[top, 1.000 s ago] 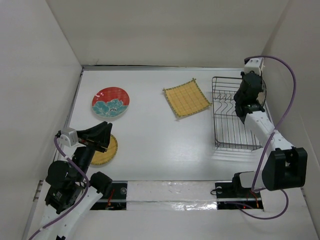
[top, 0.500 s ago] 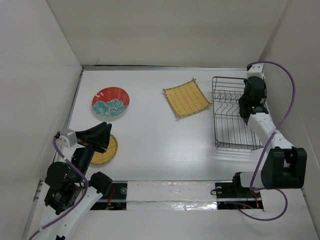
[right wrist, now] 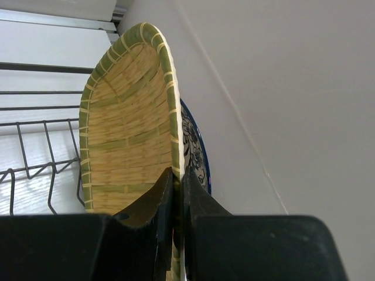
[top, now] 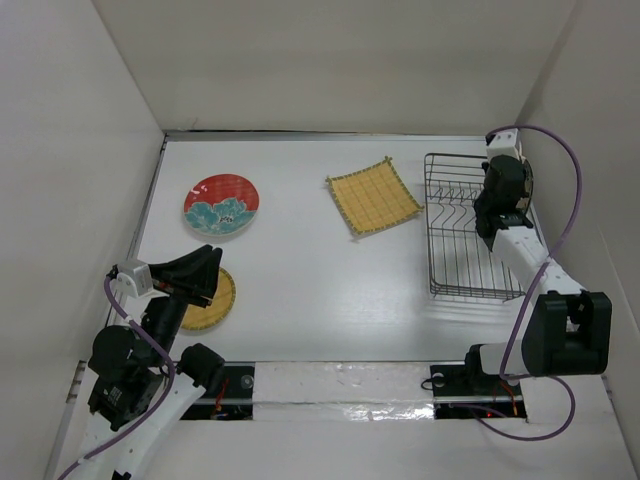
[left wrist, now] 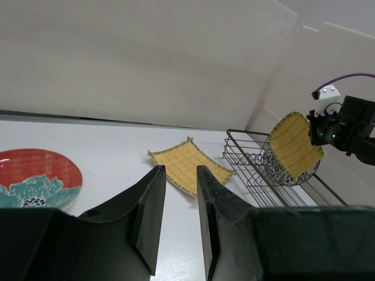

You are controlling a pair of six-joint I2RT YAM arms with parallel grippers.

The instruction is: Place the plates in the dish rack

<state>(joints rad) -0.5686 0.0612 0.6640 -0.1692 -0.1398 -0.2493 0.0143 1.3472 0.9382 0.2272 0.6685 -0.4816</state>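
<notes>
One white desk (top: 300,270) carries everything. At its right side sits the dish rack (top: 460,265), the only container here. It holds one plate for certain: the white plate with blue pattern (right wrist: 193,146), standing on edge on the rack's wall side. Just beside it, also on edge, is the rounded-square bamboo plate (right wrist: 126,129), kept upright probably so that it can drop between the prongs. Whether its lower edge touches the wires I cannot tell.

Three plates lie flat on the desk outside the rack: the square bamboo plate (top: 373,196) just left of the rack, the red plate (top: 221,203) far left, and the round bamboo plate (top: 218,298) near the left arm's base.

The right tool (right wrist: 177,181) is pinched tight on the rim of the rounded-square bamboo plate. The left tool (left wrist: 180,175) hangs above the round bamboo plate, jaws a little apart and empty, idle and pointing level across the desk.
</notes>
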